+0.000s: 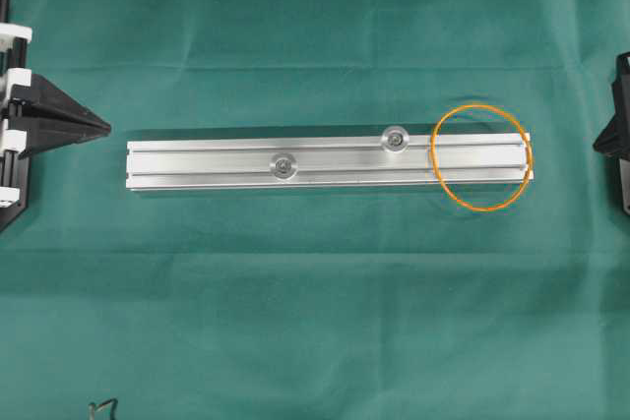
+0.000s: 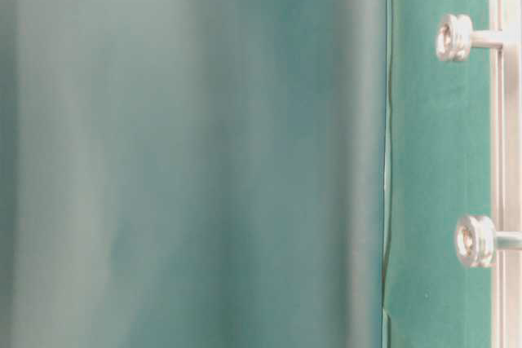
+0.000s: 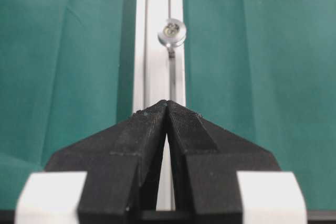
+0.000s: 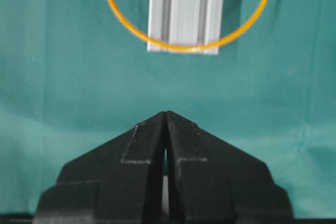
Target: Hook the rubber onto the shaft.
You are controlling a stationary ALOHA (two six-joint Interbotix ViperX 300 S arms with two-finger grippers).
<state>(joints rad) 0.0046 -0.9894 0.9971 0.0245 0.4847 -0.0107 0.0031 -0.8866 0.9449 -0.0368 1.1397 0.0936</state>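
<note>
I see both my tools, left tool (image 3: pixel 167 103) and right tool (image 4: pixel 165 114), pinched closed and empty, with the orange rubber (image 4: pixel 186 47) ahead of the right tool, draped across the rail (image 1: pixel 325 163) end.

Lab-style robot test bench, not a home. Counter (image 1: pixel 295 322) fully draped in green cloth, creased in places, same cloth filling the table-level view. Lone silver aluminium rail (image 1: pixel 325 164) with two screw-in studs laid out as a fixture. Black robot arm parts poke in from both side edges. Plain staged setup, even lighting.
</note>
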